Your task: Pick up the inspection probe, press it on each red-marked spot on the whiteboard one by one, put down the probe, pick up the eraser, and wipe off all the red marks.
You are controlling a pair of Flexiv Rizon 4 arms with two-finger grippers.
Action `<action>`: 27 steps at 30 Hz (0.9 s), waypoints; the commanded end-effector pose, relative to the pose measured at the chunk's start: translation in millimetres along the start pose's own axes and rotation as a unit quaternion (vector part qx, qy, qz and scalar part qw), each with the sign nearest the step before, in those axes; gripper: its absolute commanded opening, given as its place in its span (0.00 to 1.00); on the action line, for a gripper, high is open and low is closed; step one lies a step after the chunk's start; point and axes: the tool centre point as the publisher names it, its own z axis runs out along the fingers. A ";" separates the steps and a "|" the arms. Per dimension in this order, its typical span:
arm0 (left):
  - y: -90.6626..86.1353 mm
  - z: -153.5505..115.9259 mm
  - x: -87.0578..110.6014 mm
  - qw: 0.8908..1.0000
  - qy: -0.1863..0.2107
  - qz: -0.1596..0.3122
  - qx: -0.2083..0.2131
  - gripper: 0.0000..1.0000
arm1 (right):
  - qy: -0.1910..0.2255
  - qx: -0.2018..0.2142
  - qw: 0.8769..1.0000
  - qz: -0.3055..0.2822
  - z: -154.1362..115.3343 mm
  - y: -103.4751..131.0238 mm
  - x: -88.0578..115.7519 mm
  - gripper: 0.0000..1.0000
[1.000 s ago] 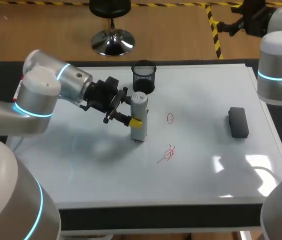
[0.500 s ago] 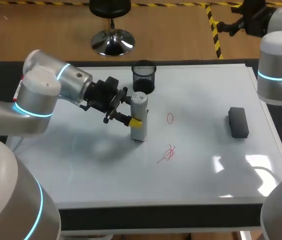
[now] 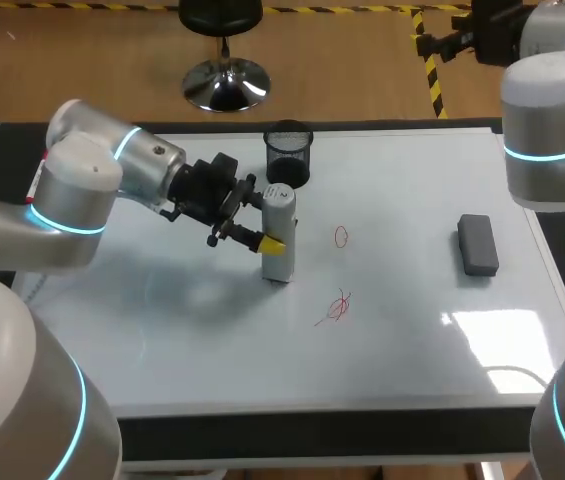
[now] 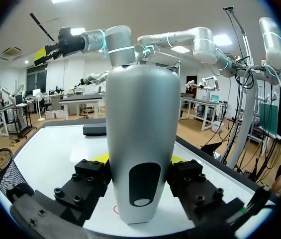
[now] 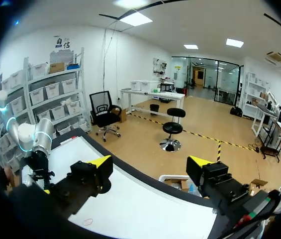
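My left end effector is clamped on the inspection probe, with one yellow-tipped finger on each side of its body. The probe stands upright on the whiteboard. A small red loop and a red scribble lie ahead of this end effector, apart from the probe. The eraser lies further ahead, well apart. A black mesh cup stands just beside the end effector. My right end effector is held high near the far corner of the counter, with its fingers apart and nothing between them.
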 end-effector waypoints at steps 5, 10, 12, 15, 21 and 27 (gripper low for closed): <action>10.3 3.0 -1.2 1.000 0.002 0.000 0.002 0.00 | -0.002 0.167 0.986 0.021 -5.7 9.4 3.3 1.00; 10.3 3.0 -1.2 1.000 0.002 0.000 0.002 0.00 | -0.002 0.167 0.986 0.021 -5.7 9.4 3.3 1.00; 10.3 3.0 -1.2 1.000 0.002 0.000 0.002 0.00 | -0.002 0.167 0.986 0.021 -5.7 9.4 3.3 1.00; 10.3 3.0 -1.2 1.000 0.002 0.000 0.002 0.00 | -0.002 0.167 0.986 0.021 -5.7 9.4 3.3 1.00; 10.3 3.0 -1.2 1.000 0.002 0.000 0.002 0.00 | -0.002 0.167 0.986 0.021 -5.7 9.4 3.3 1.00; 10.3 3.0 -1.2 1.000 0.002 0.000 0.002 0.00 | -0.024 0.193 0.980 0.039 -18.2 -2.9 11.8 1.00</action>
